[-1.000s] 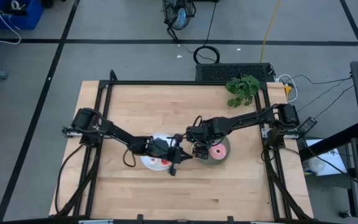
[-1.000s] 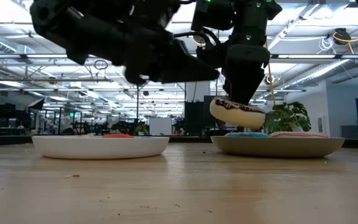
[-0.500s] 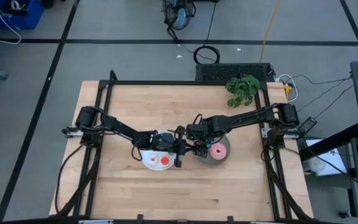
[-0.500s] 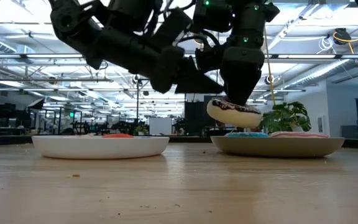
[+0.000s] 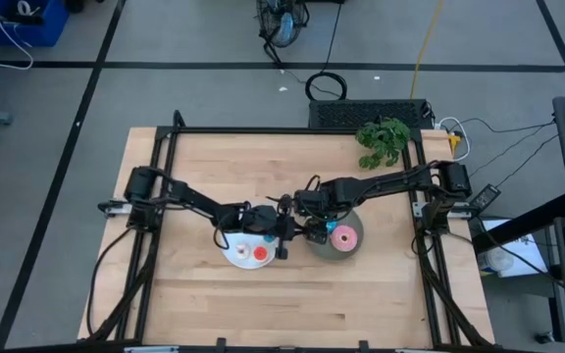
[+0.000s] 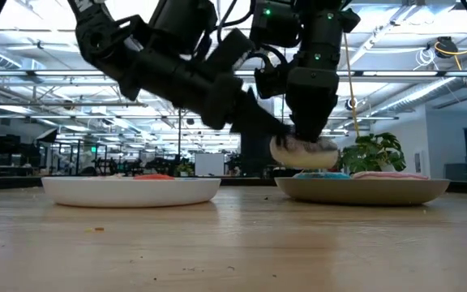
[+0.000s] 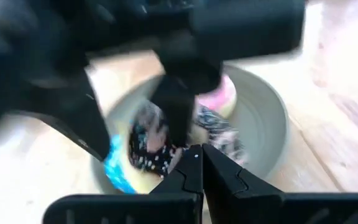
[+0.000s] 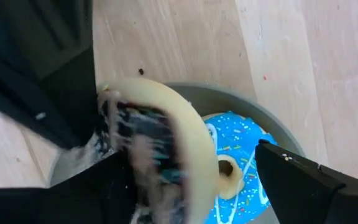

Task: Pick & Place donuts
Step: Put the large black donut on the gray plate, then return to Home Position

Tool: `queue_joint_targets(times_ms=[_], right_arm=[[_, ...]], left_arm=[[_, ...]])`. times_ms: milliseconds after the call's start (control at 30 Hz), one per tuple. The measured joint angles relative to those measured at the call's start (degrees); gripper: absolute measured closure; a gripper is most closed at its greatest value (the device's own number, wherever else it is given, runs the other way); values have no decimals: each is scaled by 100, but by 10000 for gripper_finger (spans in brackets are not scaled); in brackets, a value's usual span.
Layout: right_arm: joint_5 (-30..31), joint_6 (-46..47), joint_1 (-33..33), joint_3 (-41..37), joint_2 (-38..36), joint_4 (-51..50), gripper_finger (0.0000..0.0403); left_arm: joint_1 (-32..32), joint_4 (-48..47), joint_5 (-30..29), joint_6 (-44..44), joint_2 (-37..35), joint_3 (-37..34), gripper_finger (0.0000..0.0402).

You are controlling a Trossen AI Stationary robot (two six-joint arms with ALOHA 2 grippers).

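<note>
The brown sprinkled donut [image 6: 302,152] hangs under my right gripper [image 5: 314,230], just above the grey plate [image 6: 396,191]. The blue donut [image 8: 244,163] and the pink donut [image 5: 341,236] lie in that plate. My right gripper's fingers stand wide apart in the right wrist view. My left gripper [image 7: 196,155] is shut and empty. It reaches in from the table's left, its tips right at the brown donut [image 7: 146,142]. A red donut lies on the white plate [image 5: 233,258]. My right gripper points down. The brown donut sits around one finger [image 7: 176,115], its ring [image 8: 185,134] tilted and clear of the plate. The other finger [image 8: 303,180] stands apart from it. My left gripper's shut fingertips are at the donut's side [image 7: 166,158]; I cannot tell whether they touch.
The two arms are crowded together at the table's centre between the white plate [image 6: 128,190] and the grey plate [image 5: 354,247]. A green plant [image 5: 383,142] stands at the far right. Bare wood lies along the near edge.
My left gripper has gone from over the white plate down and toward the table's far side, to the right gripper and the brown donut. The donut has stayed hanging just above the grey plate and now shows blurred.
</note>
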Motion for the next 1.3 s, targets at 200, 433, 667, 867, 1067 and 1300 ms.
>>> queue_joint_targets(times_ms=[200,433,667,867,1067,1300], right_arm=[[9,-7,0,-4,0,-44,115],[-173,0,5,-4,-2,-202,119],[-829,56,110,-1,-2,-286,116],[-879,-142,258,4,-4,-200,117],[-284,-171,247,4,-43,-290,121],[215,-114,249,6,-480,-560,124]], left_arm=[[17,-32,-111,58,459,325,394],[7,-325,-92,62,470,533,394],[-213,-317,-111,244,470,546,394],[-350,-314,-207,357,470,604,394],[-340,-429,-214,347,470,654,394],[-646,-948,-358,1054,109,647,394]])
